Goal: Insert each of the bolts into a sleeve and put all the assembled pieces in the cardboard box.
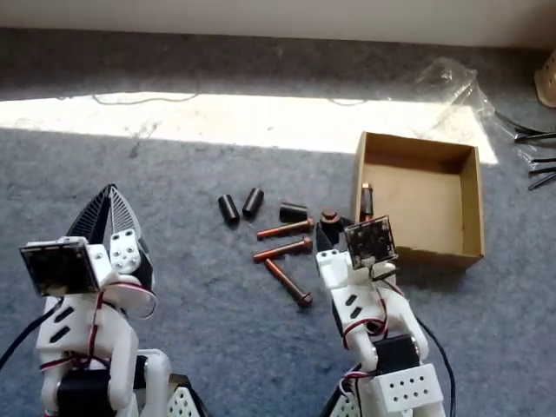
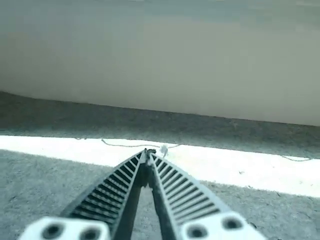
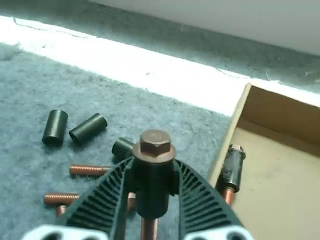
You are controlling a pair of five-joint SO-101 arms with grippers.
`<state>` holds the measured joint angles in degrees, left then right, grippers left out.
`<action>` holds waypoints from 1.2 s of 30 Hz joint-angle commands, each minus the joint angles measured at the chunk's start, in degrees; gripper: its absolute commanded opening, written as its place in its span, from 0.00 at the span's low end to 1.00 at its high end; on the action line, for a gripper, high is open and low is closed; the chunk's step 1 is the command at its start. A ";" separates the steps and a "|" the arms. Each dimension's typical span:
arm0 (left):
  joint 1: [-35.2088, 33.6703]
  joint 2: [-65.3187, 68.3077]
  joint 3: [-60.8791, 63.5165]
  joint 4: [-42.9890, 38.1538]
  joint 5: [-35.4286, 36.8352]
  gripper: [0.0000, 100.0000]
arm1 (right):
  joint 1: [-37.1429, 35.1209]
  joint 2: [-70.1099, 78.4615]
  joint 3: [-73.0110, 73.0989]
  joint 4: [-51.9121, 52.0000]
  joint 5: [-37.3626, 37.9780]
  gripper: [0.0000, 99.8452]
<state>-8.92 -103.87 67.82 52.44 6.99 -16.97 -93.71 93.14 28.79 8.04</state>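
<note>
Right gripper [image 3: 152,167] is clamping an assembled piece [image 3: 155,150]: a bolt pushed through a dark sleeve, upright between the jaws, hex head on top. From the high view I am seeing it hanging just beside the cardboard box [image 1: 469,208], on the side where the loose parts are lying. Left gripper [image 2: 147,156] is sitting closed on nothing, its fingers pressed together, well apart from the parts.

I am counting three loose bolts [image 1: 285,229] and three loose sleeves [image 1: 253,202] on the carpet [image 1: 200,304] between the arms and the box. A second assembled piece [image 1: 367,201] is resting inside the box against the wall nearest the loose parts.

The high view is giving me all three bolts whole. The right wrist view is showing only the ends of them, with the rest hidden behind the gripper, but it is showing the second piece's head and bare thread far better. The left wrist view is adding carpet, a sunlit strip and a pale wall.
</note>
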 commanded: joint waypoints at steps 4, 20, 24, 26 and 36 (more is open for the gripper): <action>2.42 0.13 -0.13 1.05 -2.46 0.01 | 3.82 -0.31 -10.24 5.93 0.44 0.00; 11.65 -0.22 14.64 7.21 -14.42 0.01 | 12.18 -0.04 -31.16 22.11 3.60 0.01; 11.65 -0.22 18.15 7.21 -14.42 0.01 | 12.26 2.42 -31.25 23.34 3.69 0.01; 11.56 -0.22 20.18 7.21 -14.42 0.01 | 12.26 6.90 -33.10 24.04 3.60 0.01; 1.80 -0.22 29.23 7.12 -14.33 0.01 | 18.95 38.02 -48.48 23.87 3.34 0.01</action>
<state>-5.14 -103.52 94.81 59.47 -7.25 -0.26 -63.47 52.09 52.79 11.12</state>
